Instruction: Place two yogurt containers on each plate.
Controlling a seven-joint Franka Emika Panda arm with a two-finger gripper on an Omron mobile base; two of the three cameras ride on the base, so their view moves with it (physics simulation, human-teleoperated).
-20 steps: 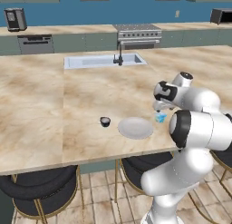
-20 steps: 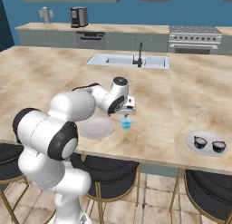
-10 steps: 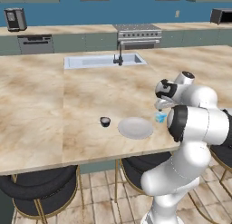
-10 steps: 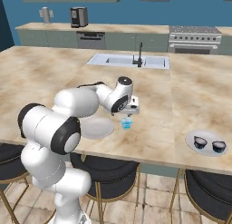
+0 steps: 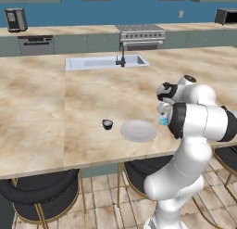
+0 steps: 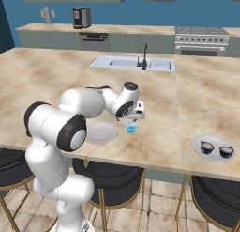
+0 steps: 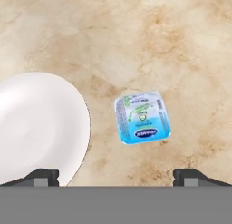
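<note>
Status: one plate is complete; the other holds nothing.

Far plate: it lies well off to the pincer's right in the right base view, near the counter edge. Two dark cups sit on it side by side. No further work is judged necessary there.

Near plate: it lies just beside the pincer, on the side toward the arm's base, and is bare. Two cups remain to be placed on it.

Blue cup: it stands on the counter directly below the pincer, close to the near plate's rim but apart from it. Its printed lid faces up.

Third dark cup: it stands on the counter beyond the near plate, on the side away from the pincer, near the rim and not touching it.

Pincer: it hangs over the blue cup with jaws spread wide and nothing between them. The finger tips stand well apart, and the cup lies roughly between their lines.

Judged step in hand: descent onto the blue cup for a grasp. After that, the dark cup remains to be transferred.
</note>
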